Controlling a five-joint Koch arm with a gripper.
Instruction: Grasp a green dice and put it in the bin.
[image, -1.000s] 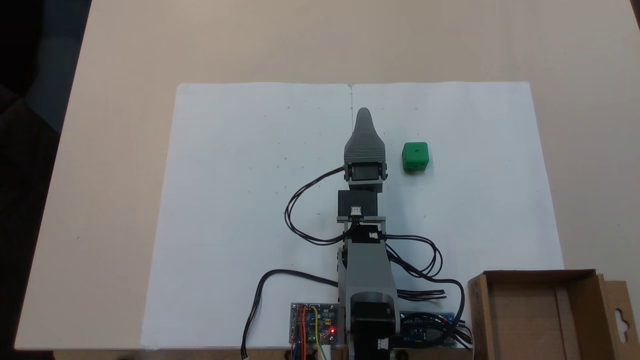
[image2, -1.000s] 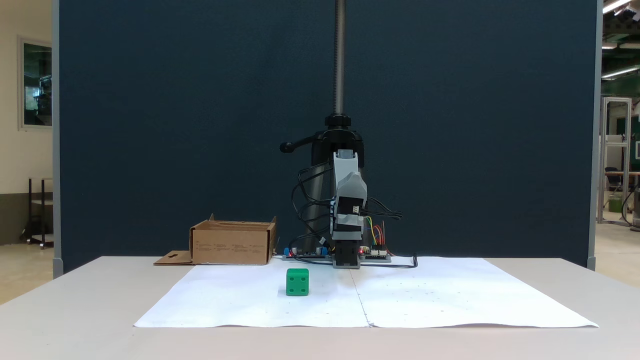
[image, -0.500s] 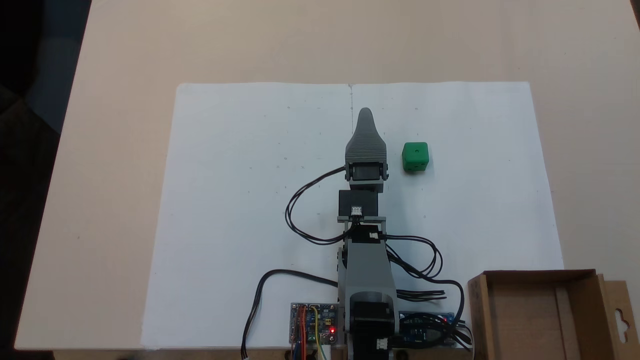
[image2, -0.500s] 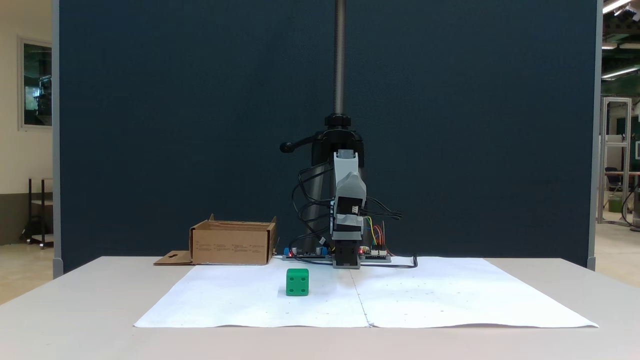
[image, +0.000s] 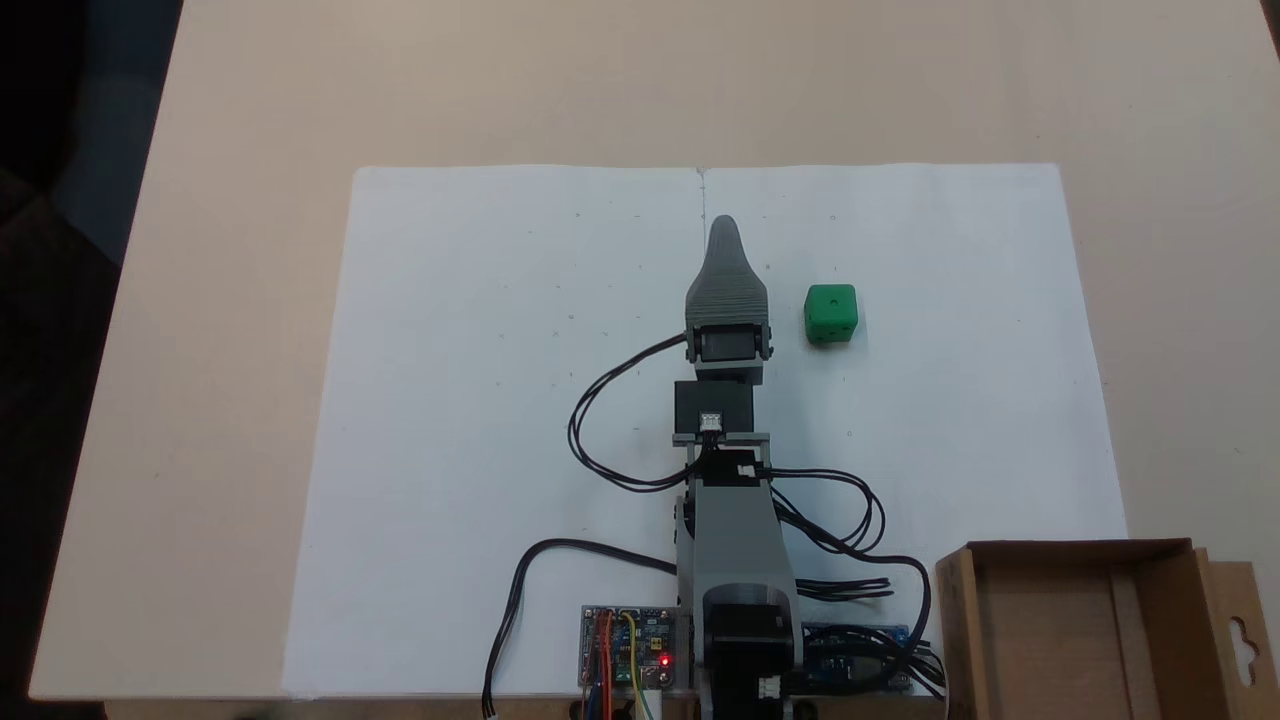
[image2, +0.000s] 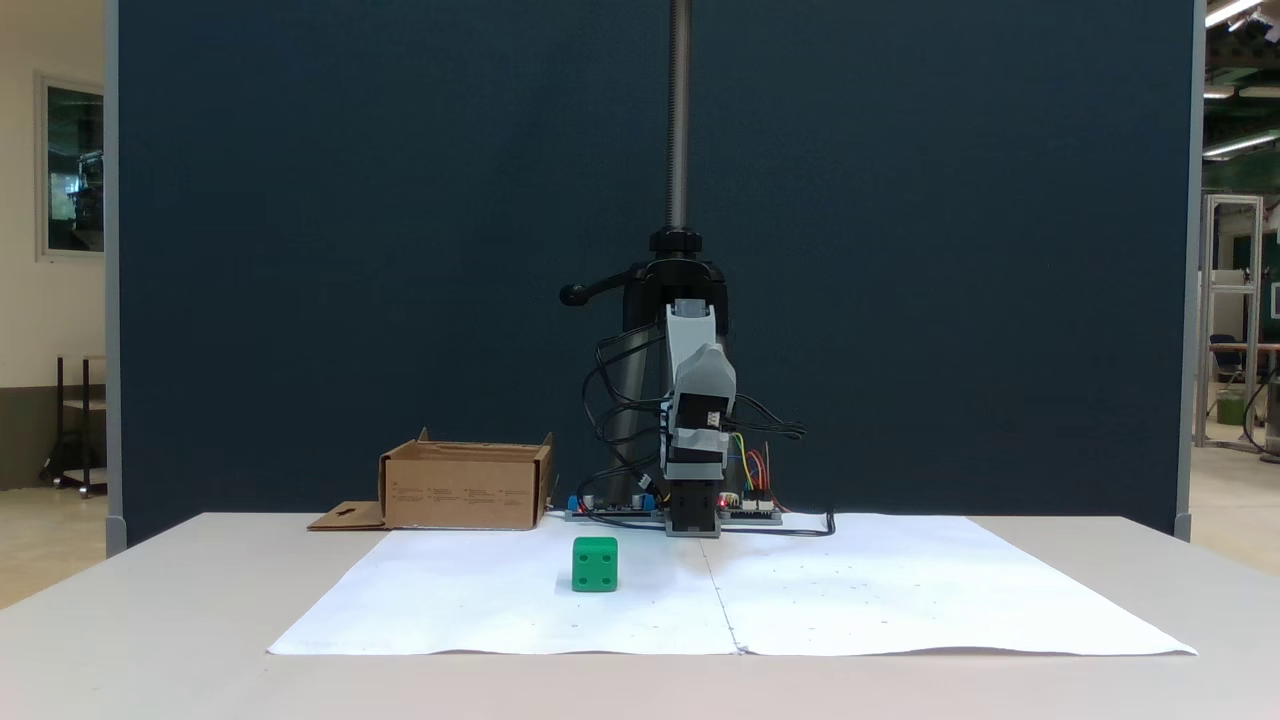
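Note:
The green dice (image: 830, 313) sits on the white paper, a single pip on top; in the front fixed view the green dice (image2: 595, 564) shows a face with several pips. My gripper (image: 724, 225) points away from the arm's base and hangs above the paper, left of the dice in the top fixed view, with a clear gap between them. Only one grey tip shows, so the jaws' state is unclear. From the front, the gripper (image2: 705, 365) is raised well above the table. The bin (image: 1070, 548), a brown cardboard box, stands at the bottom right, and the bin (image2: 460, 490) is back left from the front.
A white paper sheet (image: 500, 350) covers the middle of the beige table. Black cables (image: 600, 430) loop beside the arm, and circuit boards (image: 625, 645) lie at its base. A metal pole (image2: 680, 110) rises behind the arm against a dark blue partition.
The gripper has hardly moved in the top fixed view. The dice and the bin have not moved.

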